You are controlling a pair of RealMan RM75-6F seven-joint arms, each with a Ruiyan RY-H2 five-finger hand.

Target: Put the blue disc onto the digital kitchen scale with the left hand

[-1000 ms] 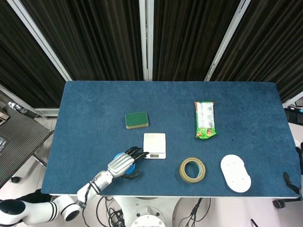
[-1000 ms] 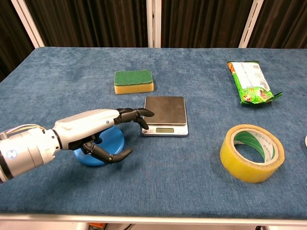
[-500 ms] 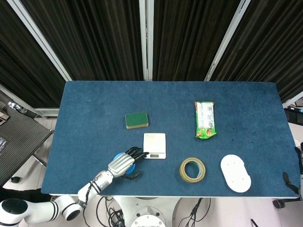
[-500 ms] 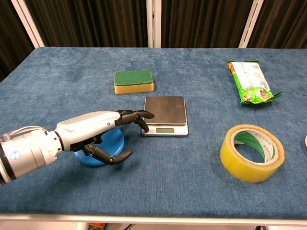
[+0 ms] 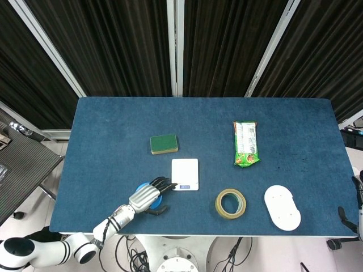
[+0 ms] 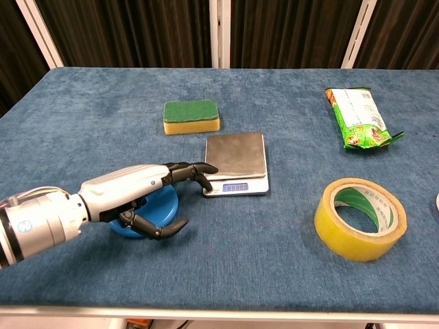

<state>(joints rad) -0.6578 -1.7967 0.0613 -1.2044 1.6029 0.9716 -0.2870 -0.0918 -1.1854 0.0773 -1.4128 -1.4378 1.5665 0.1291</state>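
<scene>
The blue disc lies flat on the table, left of the digital kitchen scale, and is mostly covered by my left hand. The hand lies over the disc with its fingers stretched toward the scale. The fingertips touch the scale's front-left corner, and the thumb curls in front of the disc, near the table. The scale's display glows blue. In the head view the left hand hides most of the disc, just below-left of the scale. My right hand is at the far right edge of the head view.
A green and yellow sponge sits behind the scale. A yellow tape roll stands to the scale's right, with a green snack packet further back. A white oval object lies near the front right edge.
The left hand has sunk a little lower over the disc. Its fingertips now rest on the scale's front corner, and the display has lit up.
</scene>
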